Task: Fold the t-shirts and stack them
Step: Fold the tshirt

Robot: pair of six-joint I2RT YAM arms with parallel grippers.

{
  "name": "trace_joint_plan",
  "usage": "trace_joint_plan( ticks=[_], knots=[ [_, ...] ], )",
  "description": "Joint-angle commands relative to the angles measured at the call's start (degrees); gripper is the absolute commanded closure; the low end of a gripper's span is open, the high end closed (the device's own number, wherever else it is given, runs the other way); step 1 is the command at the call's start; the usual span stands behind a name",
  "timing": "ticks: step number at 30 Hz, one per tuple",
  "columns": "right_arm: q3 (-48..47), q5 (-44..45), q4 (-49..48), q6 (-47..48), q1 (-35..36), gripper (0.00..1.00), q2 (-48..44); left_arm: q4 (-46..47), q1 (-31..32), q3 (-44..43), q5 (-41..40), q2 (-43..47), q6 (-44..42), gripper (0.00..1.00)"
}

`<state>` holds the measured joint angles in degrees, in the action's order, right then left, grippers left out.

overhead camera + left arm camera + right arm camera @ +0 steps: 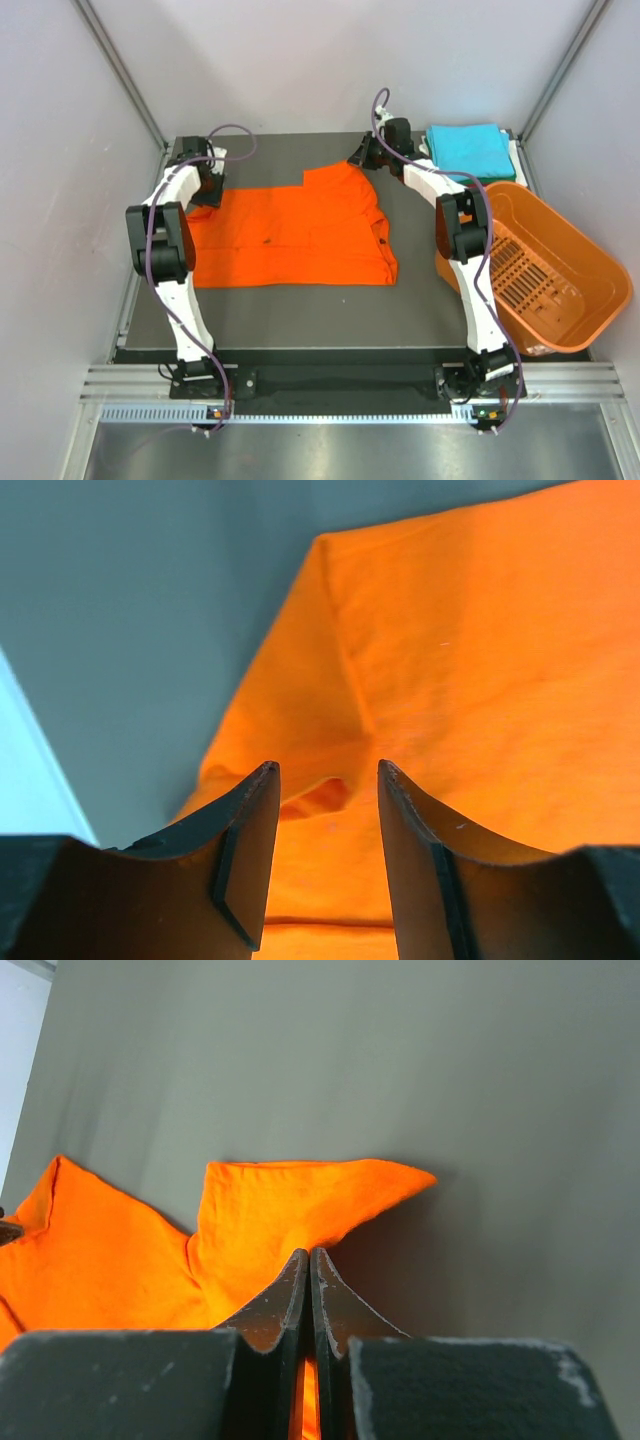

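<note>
The orange shirt [300, 235] lies spread on the table [300, 310], with a basket [540, 270] to its right. From above, the right gripper's fingertips show at the shirt's far edge. The right wrist view shows them too. The left gripper [328, 780] is spread above the shirt's far left edge. The right gripper [309, 1260] is pressed together, pinching the far right sleeve. Beyond the shirt, to the right, lies a folded turquoise shirt [468, 148].

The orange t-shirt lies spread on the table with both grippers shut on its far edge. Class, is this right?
Not quite. Only the right gripper is shut on the orange t-shirt; the left gripper is open over it, as the left wrist view shows. The shirt does lie spread on the table.
</note>
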<state>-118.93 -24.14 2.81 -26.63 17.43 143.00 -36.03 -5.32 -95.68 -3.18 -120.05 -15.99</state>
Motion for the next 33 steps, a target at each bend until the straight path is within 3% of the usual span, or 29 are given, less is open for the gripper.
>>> trace_joint_plan(
  ticks=[1, 6, 10, 14, 19, 27, 33],
  knots=[
    [-3.32, -1.0, -1.4, -0.17, -0.29, 1.0, -1.94, 0.87, 0.49, -2.14, -3.76, -1.85, -3.17, 0.51],
    [-3.41, -1.08, -1.67, -0.35, -0.29, 1.0, -1.5, 1.05, 1.72, -1.79, -4.29, -3.08, -3.96, 0.51],
    [-3.41, -1.08, -1.67, -0.09, -0.29, 1.0, -1.23, 1.58, 1.72, -1.79, -6.04, -3.09, -4.05, 0.6],
    [-3.5, -1.26, -1.67, 0.61, -0.38, 1.0, -1.41, 5.35, 1.81, -1.09, -9.82, -1.33, -2.57, 1.0],
    [-0.7, -1.44, -2.37, 4.74, -0.38, 1.0, -4.21, 10.01, 1.54, -1.61, -18.25, -1.15, -0.1, 1.0],
    [12.3, 2.96, -10.89, 10.19, -0.47, 1.0, -13.87, 12.38, -0.74, -1.53, -27.47, -0.98, 3.51, 1.0],
    [22.16, 4.1, -19.77, 10.37, -0.56, 1.0, -20.03, 16.6, -1.27, -1.44, -29.95, -1.15, 2.89, 1.0]
  ],
)
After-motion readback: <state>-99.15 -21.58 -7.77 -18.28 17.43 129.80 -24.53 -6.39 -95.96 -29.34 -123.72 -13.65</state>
